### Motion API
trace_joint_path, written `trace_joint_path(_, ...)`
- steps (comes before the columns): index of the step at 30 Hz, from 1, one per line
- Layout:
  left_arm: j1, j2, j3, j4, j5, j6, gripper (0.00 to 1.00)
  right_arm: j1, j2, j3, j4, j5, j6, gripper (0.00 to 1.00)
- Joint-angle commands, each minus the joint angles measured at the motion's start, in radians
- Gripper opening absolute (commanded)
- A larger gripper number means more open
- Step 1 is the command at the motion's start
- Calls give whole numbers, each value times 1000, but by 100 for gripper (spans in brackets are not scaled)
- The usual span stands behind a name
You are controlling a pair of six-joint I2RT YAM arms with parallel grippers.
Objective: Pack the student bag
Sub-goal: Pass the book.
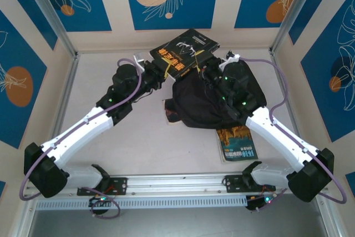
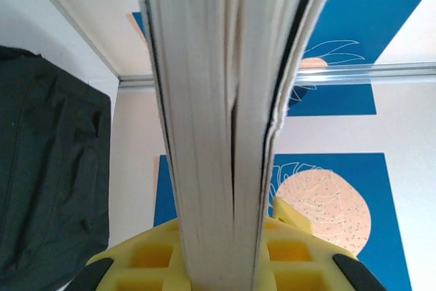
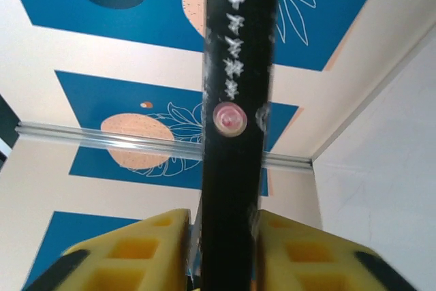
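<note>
A thick black book (image 1: 186,53) hangs in the air above the far side of the table, between my two grippers. My left gripper (image 1: 161,73) is shut on it. In the left wrist view the pale page edges (image 2: 218,100) stand clamped between the yellow fingers of that gripper (image 2: 221,264). My right gripper (image 1: 206,71) has the book's black spine (image 3: 238,66) between its fingers (image 3: 136,250), open, with a narrow gap on the left side. The student bag (image 1: 199,106), soft and black, lies crumpled under the right arm, and its fabric (image 2: 48,168) shows beside the held book.
A second book (image 1: 237,144) with an orange and teal cover lies on the table at the bag's near right edge. Aluminium posts and blue patterned walls close in the back and both sides. The arm bases sit on the rail (image 1: 177,184) at the near edge.
</note>
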Motion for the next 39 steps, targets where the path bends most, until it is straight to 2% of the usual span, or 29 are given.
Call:
trace_joint_path(1,20,-34,26,22,-16,66,0,-5,-25,-4,68,-67,-20,46)
trace_joint_path(6,20,-26,15,58,28,67,0,11,24,9,188,-141,-10,37)
trace_joint_path(16,23,-16,37,76,66,73,0,55,75,58,149,-156,-4,36)
trace_joint_path(17,22,-17,35,75,66,73,0,59,73,55,142,-145,-8,31)
trace_joint_path(20,21,-20,36,71,70,74,0,72,67,52,127,-103,-11,5)
trace_joint_path(21,20,-21,38,67,70,75,0,75,68,55,123,-90,-15,0)
trace_joint_path(24,14,-22,38,48,65,78,0,88,67,67,93,-51,-20,0)
trace_joint_path(25,15,-25,39,39,57,80,4,92,65,66,86,-31,-15,0)
trace_joint_path(27,15,-44,34,8,18,91,21,101,59,59,85,13,0,0)
trace_joint_path(29,16,-65,28,-12,-29,112,26,108,55,57,81,43,14,0)
trace_joint_path(33,16,-78,11,2,-102,122,27,132,59,63,81,72,18,0)
trace_joint_path(39,17,-36,15,74,-101,99,24,149,70,60,98,95,22,0)
